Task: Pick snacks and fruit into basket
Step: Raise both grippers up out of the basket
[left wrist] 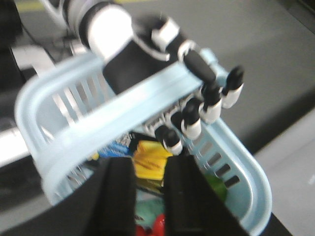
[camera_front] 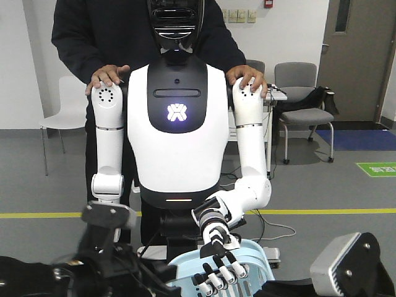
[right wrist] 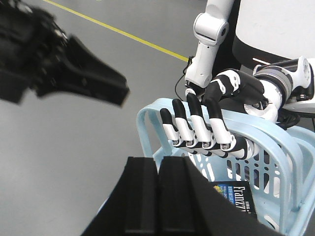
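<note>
A white humanoid's black-and-white hand (right wrist: 197, 128) holds the light blue basket (right wrist: 147, 123) up by its hoop handle. My left gripper (left wrist: 150, 164) hovers open over the basket (left wrist: 29, 113), with nothing gripped between its black fingers. Through the gap I see the Franzzi box (left wrist: 150, 160) with its yellow biscuits, and below it the mint-green pouch (left wrist: 150, 209) with red berries. Both lie inside the basket. A green fruit (left wrist: 216, 187) lies by the slotted wall. My right gripper (right wrist: 158, 162) is shut and empty, beside the basket's near rim. The Franzzi box (right wrist: 236, 194) shows there too.
The humanoid (camera_front: 176, 117) stands right in front with a person behind it, hands on its shoulders. My left arm (right wrist: 74, 73) hangs dark over the grey floor. Chairs (camera_front: 303, 111) stand at the back. A yellow floor line (camera_front: 37, 215) runs across.
</note>
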